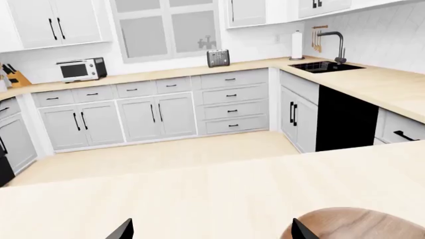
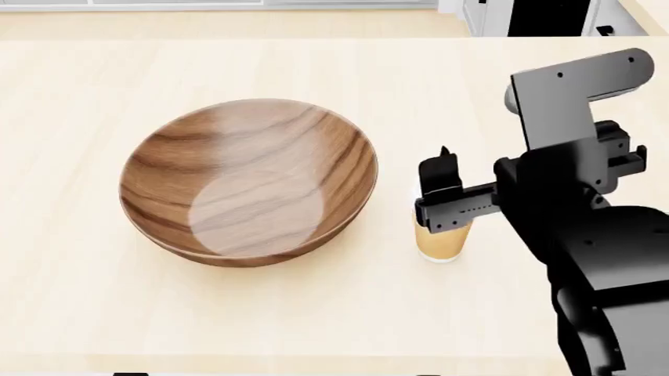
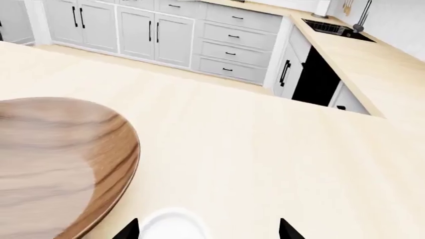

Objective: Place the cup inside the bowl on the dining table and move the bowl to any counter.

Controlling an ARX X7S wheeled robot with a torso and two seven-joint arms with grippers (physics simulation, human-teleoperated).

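Right claw (image 2: 444,192): nearest the head cam, on the black right arm; fingers spread, one each side of the cup, tips w/ a gap to the lid in the right wrist view. Not pinching.
Cup (image 2: 443,239): tan body, white lid (image 3: 171,225); upright on the desk, just right of the bowl, apart from it. Upper part hidden by the claw bar in the head view.
Bowl (image 2: 249,182): wide wooden bowl, dark streaky grain, paler round base; sits flat on the desk, centre-left in the head view. Nothing inside.
Desk (image 2: 209,313): pale cream wood, carries bowl + cup.
Left claw (image 1: 211,230): only two dark fingertips show at the frame edge of the left wrist view, well apart, so spread; nothing between them. Bowl rim (image 1: 359,224) beside one tip.
Counter (image 1: 371,84): tan worktop along the far walls, white tiles behind; well apart from the desk.
On counter: microwave (image 1: 81,68), toaster (image 1: 218,58), sink (image 1: 325,66) w/ dark tap.
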